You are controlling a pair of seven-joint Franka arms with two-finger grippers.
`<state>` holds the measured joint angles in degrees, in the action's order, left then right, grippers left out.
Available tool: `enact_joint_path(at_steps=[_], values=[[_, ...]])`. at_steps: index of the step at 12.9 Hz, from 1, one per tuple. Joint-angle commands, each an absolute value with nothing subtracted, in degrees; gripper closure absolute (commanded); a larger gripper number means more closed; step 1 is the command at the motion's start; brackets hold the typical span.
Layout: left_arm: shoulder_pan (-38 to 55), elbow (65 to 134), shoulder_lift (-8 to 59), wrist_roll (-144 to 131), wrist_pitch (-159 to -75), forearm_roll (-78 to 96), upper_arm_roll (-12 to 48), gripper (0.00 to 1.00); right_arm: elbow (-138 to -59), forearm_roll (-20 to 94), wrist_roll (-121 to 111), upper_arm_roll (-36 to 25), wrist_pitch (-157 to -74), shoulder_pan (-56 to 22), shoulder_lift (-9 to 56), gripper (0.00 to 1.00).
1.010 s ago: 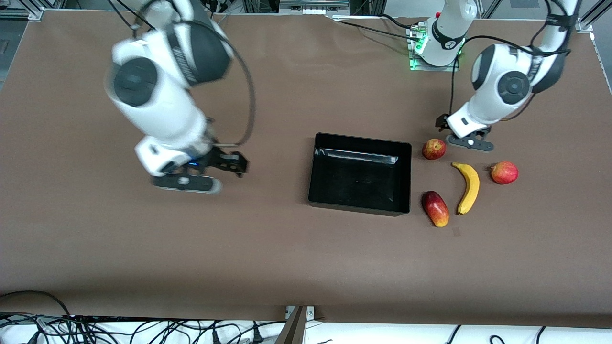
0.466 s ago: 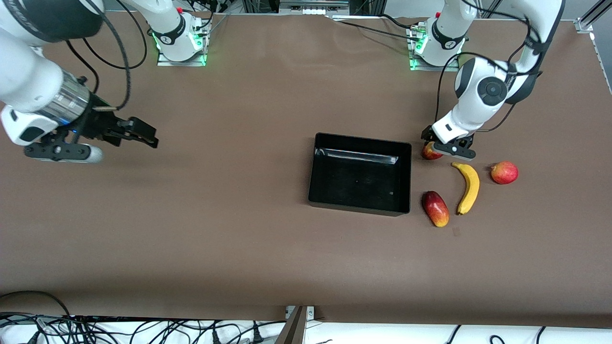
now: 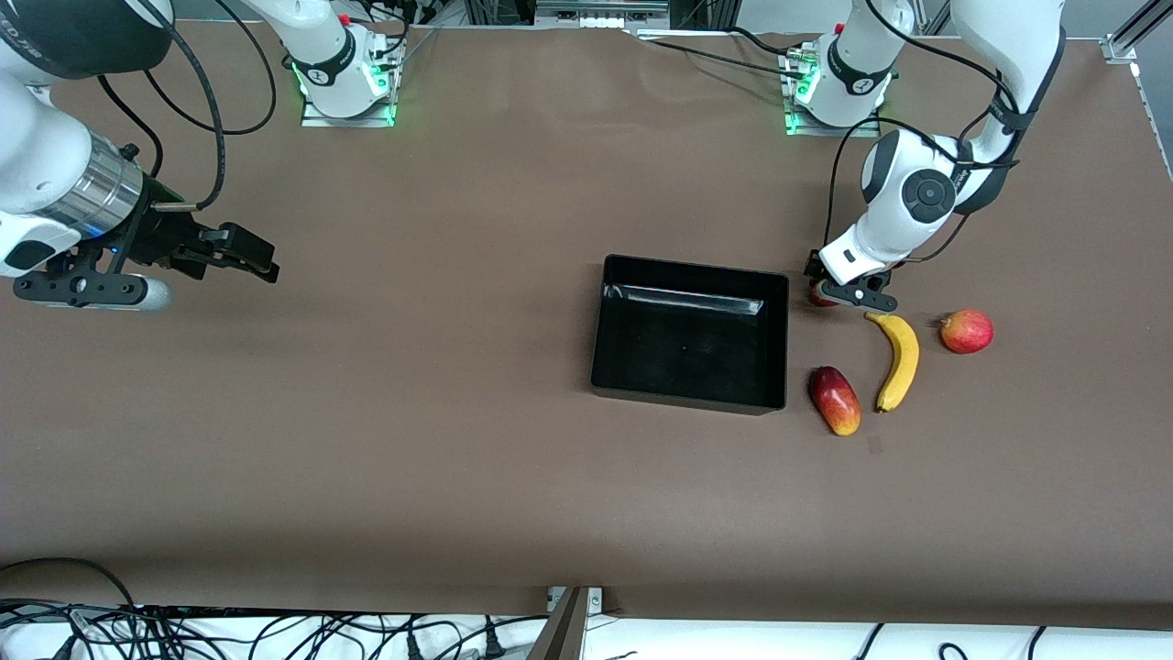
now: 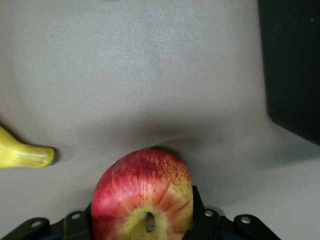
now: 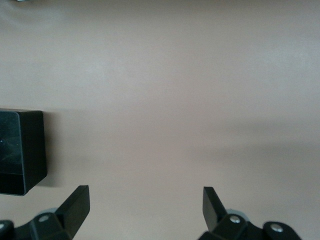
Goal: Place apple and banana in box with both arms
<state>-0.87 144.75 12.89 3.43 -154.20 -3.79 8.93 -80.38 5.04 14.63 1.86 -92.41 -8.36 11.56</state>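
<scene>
The apple point(image 3: 815, 295) lies on the table beside the box point(image 3: 692, 268), toward the left arm's end, mostly hidden under my left gripper point(image 3: 838, 291). In the left wrist view the apple point(image 4: 142, 195) fills the space between the left gripper's point(image 4: 142, 212) fingers, which touch both its sides. The banana point(image 3: 896, 359) lies nearer the front camera than the apple; its tip shows in the left wrist view point(image 4: 25, 156). My right gripper point(image 3: 257, 261) is open and empty above bare table at the right arm's end. It also shows in the right wrist view point(image 5: 146, 200).
An elongated red-yellow fruit point(image 3: 835, 401) lies beside the box's near corner. A pink-red fruit point(image 3: 966, 331) lies beside the banana toward the left arm's end. The box shows at the edge of both wrist views point(image 4: 295, 65) point(image 5: 22, 160).
The right arm swung away from the box to the right arm's end of the table. The left gripper came down around the apple.
</scene>
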Motion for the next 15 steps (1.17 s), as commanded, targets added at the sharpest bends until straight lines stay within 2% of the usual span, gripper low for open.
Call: enact_joint_path(at_steps=[1, 3, 5, 7, 8, 10, 12, 15], values=[[-1.0, 143.7, 6.6, 3.7, -148.1, -4.0, 9.3, 0.93, -81.3, 4.0, 14.1, 3.2, -92.2, -7.0, 10.8, 0.0], [-1.1, 139.0, 2.4, 3.9, -136.8, -4.0, 9.3, 0.93, -81.3, -0.3, 13.6, 3.2, -92.3, -7.1, 11.0, 0.0], [-1.0, 128.9, 1.2, 3.5, -121.0, -4.0, 9.4, 0.94, -81.5, -1.4, 13.4, 3.3, -91.9, -7.9, 11.0, 0.0], [0.9, 115.9, 4.0, 1.1, -106.7, -2.5, 10.4, 0.94, -81.6, -1.2, 13.7, 3.3, -88.4, -7.9, 11.8, 0.0], [1.3, 111.8, 6.2, -2.3, -104.1, 0.7, 11.2, 0.94, -81.5, -1.2, 13.7, 3.3, -88.2, -7.9, 12.1, 0.0], [4.4, 109.4, 10.2, -10.4, -104.8, 3.7, 11.5, 0.94, -81.4, -0.8, 13.6, 3.5, -88.4, -8.0, 12.6, 0.0], [7.3, 109.5, 14.9, -18.3, -109.0, 3.8, 11.6, 0.94, -81.0, -0.6, 13.6, 3.6, -88.3, -8.1, 12.6, 0.0], [10.7, 110.1, 21.0, -24.3, -120.3, 3.6, 11.5, 0.94, -80.9, -1.1, 13.3, 3.5, -88.4, -8.0, 12.6, 0.0]])
